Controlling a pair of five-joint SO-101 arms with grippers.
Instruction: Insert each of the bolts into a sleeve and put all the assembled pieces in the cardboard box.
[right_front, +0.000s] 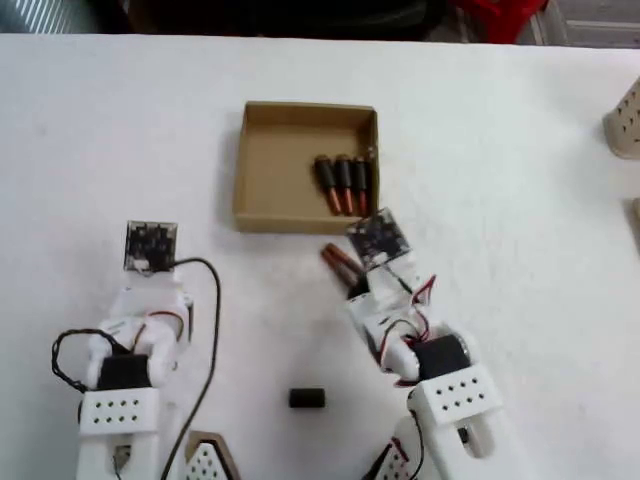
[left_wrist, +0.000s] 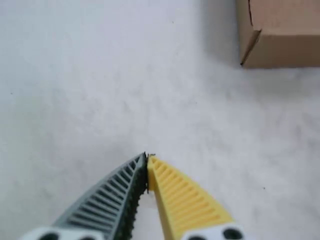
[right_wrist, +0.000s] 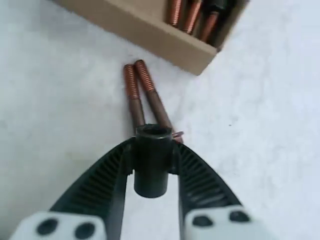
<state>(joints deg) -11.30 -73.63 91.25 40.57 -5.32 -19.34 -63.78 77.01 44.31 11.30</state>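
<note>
Bright, diffuse light washes the white table (right_front: 500, 150), leaving soft shadows beside the cardboard box (right_front: 280, 160).

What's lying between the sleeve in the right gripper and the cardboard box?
Two copper bolts lie side by side on the table, threaded ends toward the cardboard box; the right wrist view shows them.

Assembled pieces (right_front: 343, 185) in box (right_front: 285, 216), two bolts (right_front: 340, 263) before it
</note>
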